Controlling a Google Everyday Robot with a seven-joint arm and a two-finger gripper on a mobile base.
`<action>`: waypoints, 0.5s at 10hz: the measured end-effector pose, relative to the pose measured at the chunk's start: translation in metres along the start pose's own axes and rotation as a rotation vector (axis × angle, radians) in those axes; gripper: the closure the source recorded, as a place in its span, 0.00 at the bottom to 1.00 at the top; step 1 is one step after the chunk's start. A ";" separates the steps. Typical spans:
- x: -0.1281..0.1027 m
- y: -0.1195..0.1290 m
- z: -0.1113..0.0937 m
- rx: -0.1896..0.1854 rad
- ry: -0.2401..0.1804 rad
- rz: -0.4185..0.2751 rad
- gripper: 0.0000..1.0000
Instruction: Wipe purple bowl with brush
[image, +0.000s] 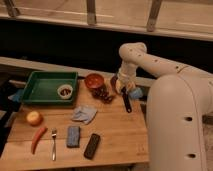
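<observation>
The purple bowl (114, 82) sits at the back of the wooden table, right of the orange bowl (94, 80). The arm hides most of it. My gripper (122, 89) points down over the bowl's right side and is shut on the brush (126, 102). The brush's black handle sticks out toward the table's front right. The brush head is hidden under the gripper, above the bowl.
A green tray (44, 86) with a small white cup (64, 91) stands at the back left. Dark grapes (105, 95) lie in front of the orange bowl. A grey cloth (84, 114), blue sponge (73, 136), black block (91, 146), fork (53, 145), red pepper (37, 139) and pale yellow fruit (34, 118) lie nearer. A blue object (136, 93) lies by the arm.
</observation>
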 end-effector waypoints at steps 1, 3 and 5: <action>-0.004 -0.007 0.002 0.002 -0.009 0.012 0.87; -0.009 -0.019 0.006 0.001 -0.024 0.038 0.87; -0.008 -0.020 0.006 0.000 -0.022 0.042 0.87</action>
